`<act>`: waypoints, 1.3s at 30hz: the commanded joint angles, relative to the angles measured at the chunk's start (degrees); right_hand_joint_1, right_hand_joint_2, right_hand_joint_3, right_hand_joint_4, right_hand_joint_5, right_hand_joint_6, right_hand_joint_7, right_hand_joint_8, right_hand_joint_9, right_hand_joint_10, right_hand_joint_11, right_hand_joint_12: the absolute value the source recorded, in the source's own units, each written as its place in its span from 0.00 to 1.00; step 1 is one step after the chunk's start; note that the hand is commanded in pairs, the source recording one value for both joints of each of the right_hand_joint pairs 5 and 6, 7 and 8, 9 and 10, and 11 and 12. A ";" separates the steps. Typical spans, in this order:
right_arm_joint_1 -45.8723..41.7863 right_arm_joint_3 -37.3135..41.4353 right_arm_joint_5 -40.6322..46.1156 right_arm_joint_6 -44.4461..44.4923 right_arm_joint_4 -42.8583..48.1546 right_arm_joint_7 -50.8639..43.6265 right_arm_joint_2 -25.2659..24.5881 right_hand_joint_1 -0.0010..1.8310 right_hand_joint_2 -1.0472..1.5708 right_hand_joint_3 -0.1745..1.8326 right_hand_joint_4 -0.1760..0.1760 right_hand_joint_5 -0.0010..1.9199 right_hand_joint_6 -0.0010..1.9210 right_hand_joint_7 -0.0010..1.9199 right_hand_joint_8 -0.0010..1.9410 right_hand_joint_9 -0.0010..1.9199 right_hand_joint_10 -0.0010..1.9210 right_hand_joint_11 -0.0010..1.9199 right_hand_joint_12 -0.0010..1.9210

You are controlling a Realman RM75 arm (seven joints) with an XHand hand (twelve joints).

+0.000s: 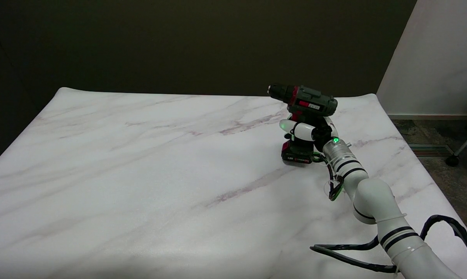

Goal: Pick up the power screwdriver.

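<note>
one power screwdriver (303, 102), one right hand (309, 132), one white arm (376, 209), one marble-patterned table (140, 174)

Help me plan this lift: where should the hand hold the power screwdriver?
Grip the narrow handle of the power screwdriver, between its body and battery base. It stands upright, nose pointing left, so come from the right rear, where the right hand already wraps the handle.

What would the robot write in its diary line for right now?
right hand: wrapped around handle of power screwdriver | screwdriver: upright, battery base on table, nose pointing left | lift: not yet seen
</note>
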 commanded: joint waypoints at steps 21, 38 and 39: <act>0.92 0.00 3.55 -0.55 3.87 0.05 0.35 0.72 0.94 0.21 1.00 0.45 0.45 1.00 0.99 1.00 1.00 1.00 1.00; 1.00 0.00 3.96 -0.55 4.19 0.05 -0.06 0.70 0.98 0.20 0.54 1.00 1.00 1.00 0.99 1.00 1.00 1.00 1.00; 1.00 0.00 3.96 -0.55 4.19 0.05 -0.06 0.70 0.98 0.20 0.54 1.00 1.00 1.00 0.99 1.00 1.00 1.00 1.00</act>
